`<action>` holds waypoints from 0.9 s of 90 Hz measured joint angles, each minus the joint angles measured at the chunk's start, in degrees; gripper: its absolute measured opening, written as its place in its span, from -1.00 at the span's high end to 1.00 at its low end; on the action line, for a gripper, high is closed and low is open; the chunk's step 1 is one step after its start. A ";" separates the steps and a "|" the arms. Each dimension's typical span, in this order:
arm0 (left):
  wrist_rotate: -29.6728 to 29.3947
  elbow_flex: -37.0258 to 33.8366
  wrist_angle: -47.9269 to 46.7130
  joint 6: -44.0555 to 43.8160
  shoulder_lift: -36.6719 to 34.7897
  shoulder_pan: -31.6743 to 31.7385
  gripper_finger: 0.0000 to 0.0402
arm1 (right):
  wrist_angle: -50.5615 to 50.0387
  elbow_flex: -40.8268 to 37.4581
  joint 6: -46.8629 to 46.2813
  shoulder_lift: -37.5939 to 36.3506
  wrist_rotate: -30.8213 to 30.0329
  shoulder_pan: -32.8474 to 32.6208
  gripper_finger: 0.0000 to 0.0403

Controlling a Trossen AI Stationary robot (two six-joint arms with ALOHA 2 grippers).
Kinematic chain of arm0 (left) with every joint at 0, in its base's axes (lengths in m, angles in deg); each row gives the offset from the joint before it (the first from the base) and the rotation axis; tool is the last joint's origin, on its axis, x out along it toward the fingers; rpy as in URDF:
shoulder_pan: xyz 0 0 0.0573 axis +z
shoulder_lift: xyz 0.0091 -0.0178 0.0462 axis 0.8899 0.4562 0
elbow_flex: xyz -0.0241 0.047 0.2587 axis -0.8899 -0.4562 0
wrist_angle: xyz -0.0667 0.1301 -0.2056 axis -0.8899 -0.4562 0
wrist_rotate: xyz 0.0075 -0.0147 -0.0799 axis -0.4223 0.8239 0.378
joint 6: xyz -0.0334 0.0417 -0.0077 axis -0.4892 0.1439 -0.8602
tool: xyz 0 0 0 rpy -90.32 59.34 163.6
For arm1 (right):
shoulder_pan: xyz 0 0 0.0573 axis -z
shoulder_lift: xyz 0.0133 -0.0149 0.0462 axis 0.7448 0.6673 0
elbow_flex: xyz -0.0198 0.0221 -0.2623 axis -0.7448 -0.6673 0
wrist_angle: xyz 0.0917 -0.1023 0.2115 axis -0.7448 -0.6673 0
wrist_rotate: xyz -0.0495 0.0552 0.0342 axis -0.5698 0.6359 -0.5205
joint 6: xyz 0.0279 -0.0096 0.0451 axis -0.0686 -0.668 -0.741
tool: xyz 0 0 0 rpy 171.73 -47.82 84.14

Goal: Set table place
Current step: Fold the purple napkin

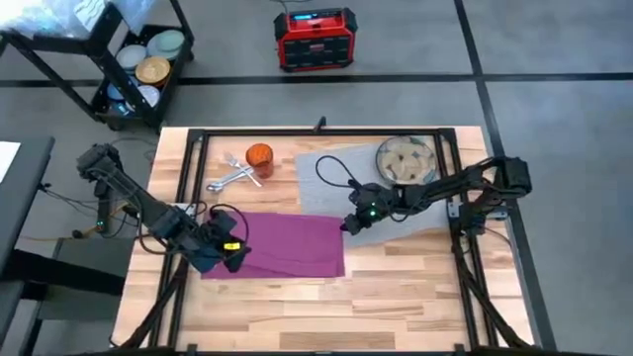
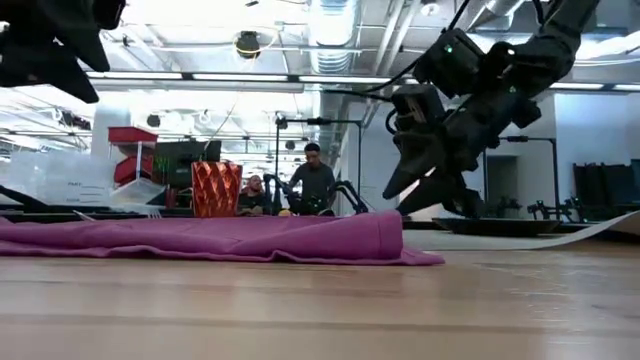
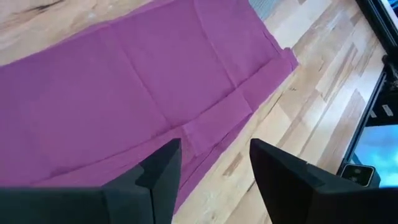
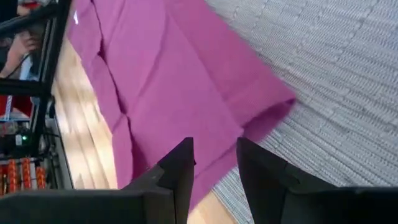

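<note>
The magenta napkin (image 1: 287, 245) lies folded flat on the wooden table (image 1: 396, 287), with its right end over the near-left corner of the grey mat (image 1: 326, 183). The beige plate (image 1: 404, 160) sits on the mat's far right part. The orange cup (image 1: 259, 158) and the steel cutlery (image 1: 232, 174) stand on the table left of the mat. My left gripper (image 3: 214, 168) hangs open above the napkin's left end, clear of it. My right gripper (image 4: 214, 163) hangs open above the napkin's right corner (image 4: 267, 106) on the mat.
A black cable (image 1: 334, 174) loops over the mat. A black frame (image 1: 465, 237) runs along the table's edges. A red box (image 1: 315, 38) and a cart with bowls (image 1: 148, 64) stand on the floor beyond the far edge. People sit in the room behind (image 2: 312, 180).
</note>
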 joint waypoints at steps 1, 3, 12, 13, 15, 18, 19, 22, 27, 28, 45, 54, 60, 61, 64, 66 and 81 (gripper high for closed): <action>0.00 0.00 0.00 -0.03 0.00 0.00 0.14 | 0.36 0.01 -0.09 0.18 0.01 0.07 0.46; 0.00 0.00 -0.01 -0.19 0.00 0.00 0.14 | 0.82 0.05 -0.13 0.50 0.02 0.23 0.46; 0.00 0.00 0.05 -0.52 0.00 0.00 0.14 | 1.81 0.07 -0.35 2.31 0.91 0.93 0.46; 0.00 0.00 0.03 -0.59 0.00 0.00 0.14 | 1.87 0.07 -0.37 2.48 0.93 0.94 0.46; 0.00 0.00 0.00 -0.68 0.00 0.00 0.14 | 1.88 0.04 -0.44 2.66 0.95 0.97 0.46; 0.00 0.00 -0.01 -0.79 0.00 0.00 0.14 | 2.27 0.00 -0.49 2.93 0.99 0.99 0.46; 0.00 0.00 0.00 -0.80 0.00 0.00 0.14 | 2.70 0.00 -0.51 3.05 1.02 1.03 0.46; 0.00 0.00 0.06 -0.80 0.00 0.00 0.14 | 3.87 0.07 -0.64 3.29 1.14 1.27 0.46; 0.00 0.00 -0.07 -0.80 0.02 0.00 0.14 | 3.82 0.11 -0.75 3.31 1.47 1.51 0.46; 0.00 0.00 -0.07 -0.80 0.02 0.00 0.14 | 3.81 0.11 -0.76 3.31 1.60 1.58 0.46; 0.00 0.00 -0.02 -0.83 0.00 0.00 0.14 | 3.35 0.09 -0.80 3.14 2.30 1.59 0.46; 0.00 0.00 0.02 -1.00 0.00 0.00 0.14 | 3.42 0.09 -1.22 3.13 2.49 0.58 0.46; 0.00 0.00 0.07 -1.00 0.00 0.00 0.14 | 3.38 0.07 -1.35 3.15 2.52 0.13 0.46; 0.00 0.00 0.05 -0.98 0.00 0.00 0.14 | 3.39 0.07 -1.39 3.17 2.52 0.02 0.46; 0.00 0.00 0.02 -0.90 0.00 0.00 0.14 | 3.31 0.07 -1.46 3.22 2.55 -0.14 0.46; 0.00 0.00 0.03 -0.88 0.00 0.00 0.14 | 3.13 0.07 -1.46 3.24 2.55 -0.15 0.46; 0.00 0.00 0.00 -0.84 0.00 0.00 0.14 | 2.32 0.07 -1.01 3.27 2.54 1.15 0.46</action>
